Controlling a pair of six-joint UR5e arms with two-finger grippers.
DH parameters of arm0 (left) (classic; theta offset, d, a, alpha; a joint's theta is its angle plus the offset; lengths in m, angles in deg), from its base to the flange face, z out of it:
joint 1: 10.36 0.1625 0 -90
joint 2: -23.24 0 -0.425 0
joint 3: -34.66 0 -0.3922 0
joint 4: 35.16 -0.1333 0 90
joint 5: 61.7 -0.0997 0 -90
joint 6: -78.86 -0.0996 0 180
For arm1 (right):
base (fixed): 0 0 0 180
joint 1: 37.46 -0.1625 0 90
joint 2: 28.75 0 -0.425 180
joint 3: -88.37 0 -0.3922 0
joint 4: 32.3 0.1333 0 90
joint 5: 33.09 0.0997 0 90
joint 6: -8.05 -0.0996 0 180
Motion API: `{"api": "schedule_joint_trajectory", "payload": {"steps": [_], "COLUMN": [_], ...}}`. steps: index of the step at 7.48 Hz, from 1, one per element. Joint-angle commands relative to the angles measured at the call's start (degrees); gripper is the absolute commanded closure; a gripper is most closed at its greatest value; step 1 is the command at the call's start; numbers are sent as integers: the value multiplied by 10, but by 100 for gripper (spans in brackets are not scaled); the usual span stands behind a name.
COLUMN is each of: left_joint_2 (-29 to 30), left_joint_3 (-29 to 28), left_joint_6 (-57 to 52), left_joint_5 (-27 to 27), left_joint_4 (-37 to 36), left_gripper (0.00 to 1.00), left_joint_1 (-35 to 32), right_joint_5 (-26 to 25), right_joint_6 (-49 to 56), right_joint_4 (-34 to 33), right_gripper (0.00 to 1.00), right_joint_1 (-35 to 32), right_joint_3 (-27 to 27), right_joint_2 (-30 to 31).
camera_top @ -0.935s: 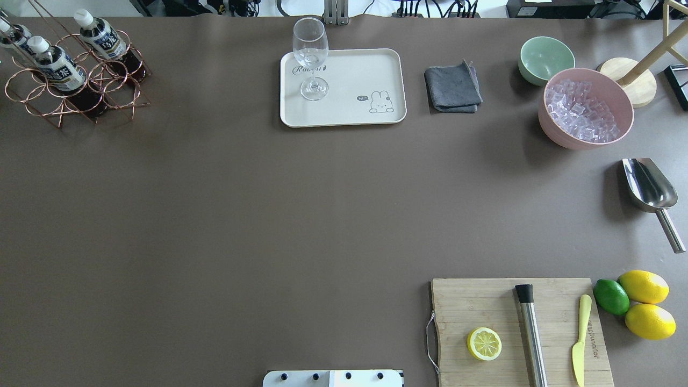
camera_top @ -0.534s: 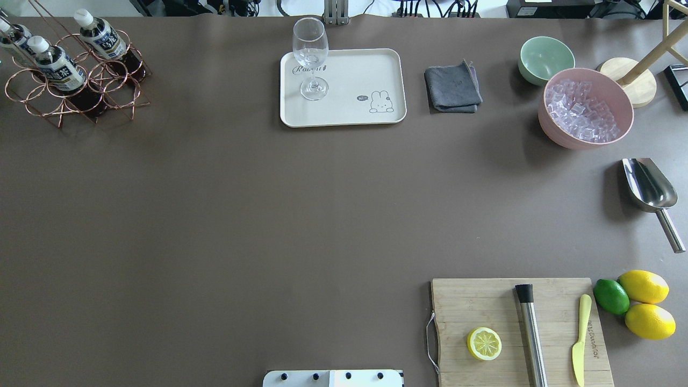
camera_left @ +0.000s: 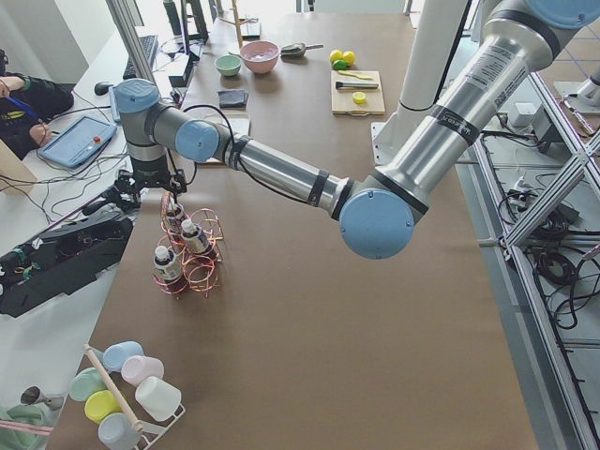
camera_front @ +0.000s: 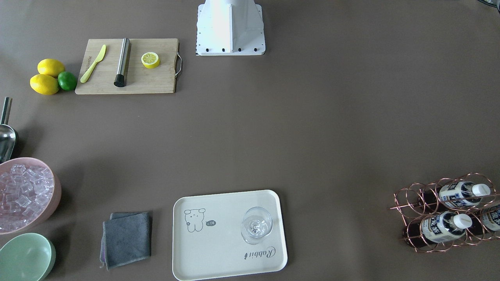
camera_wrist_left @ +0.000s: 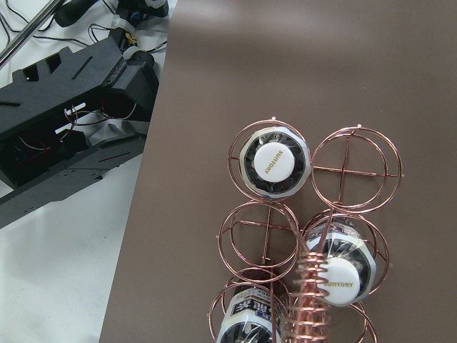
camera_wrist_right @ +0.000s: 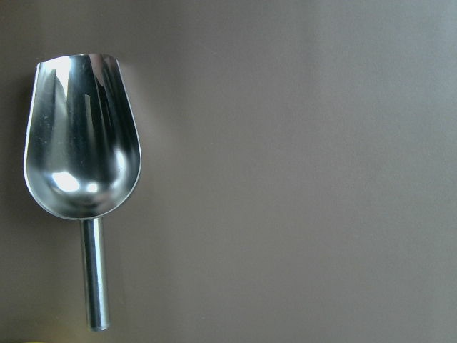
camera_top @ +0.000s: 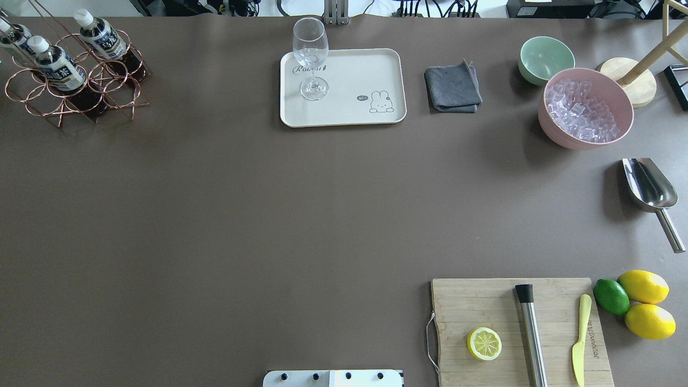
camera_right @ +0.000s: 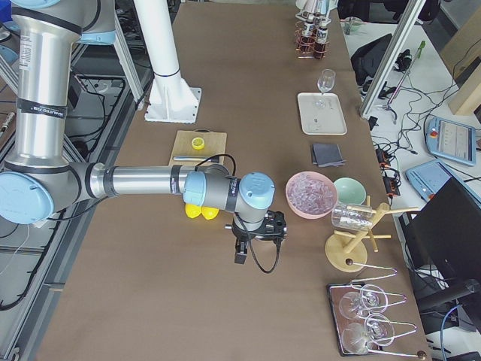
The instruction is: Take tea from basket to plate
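Nothing is moved yet: all three tea bottles [camera_top: 54, 67] stand in the basket [camera_top: 60, 114] at the overhead view's upper left. The plate [camera_top: 355, 75], top centre, holds only a wine glass [camera_top: 310, 54]. Your left claw [camera_left: 170, 192] hangs over the basket. You cannot tell whether it or the right claw [camera_right: 240, 254] is open. The brown surface [camera_top: 242, 215] is ringed by cables.

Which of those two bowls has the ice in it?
The pink bowl, the larger one, is heaped with ice cubes; the mint-green bowl next to it is empty.
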Motion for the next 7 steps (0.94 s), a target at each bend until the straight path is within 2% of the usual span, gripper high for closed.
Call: {"api": "schedule_joint_trajectory", "payload": {"steps": [1, 2, 3, 4, 5, 7], "left_joint_2": [0, -9, -14, -14, -14, -14], "left_joint_3": [1, 2, 5, 6, 6, 18], "left_joint_6": [2, 2, 0, -1, -1, -5], "left_joint_5": [1, 10, 21, 21, 21, 21], "left_joint_4": [0, 1, 2, 2, 1, 1], "left_gripper": [4, 12, 33, 74, 100, 100], "left_joint_1": [3, 3, 3, 3, 3, 2], "right_joint_5": [0, 0, 0, 0, 0, 0], "right_joint_6": [-2, -2, -1, -1, -3, -4], "right_joint_4": [0, 0, 0, 0, -1, -1], "right_gripper": [0, 0, 0, 0, 0, 0], "right_joint_1": [1, 0, 0, 0, 0, 0], "right_joint_3": [0, 1, 1, 2, 0, 0], "right_joint_2": [0, 0, -1, -1, -5, -6]}}
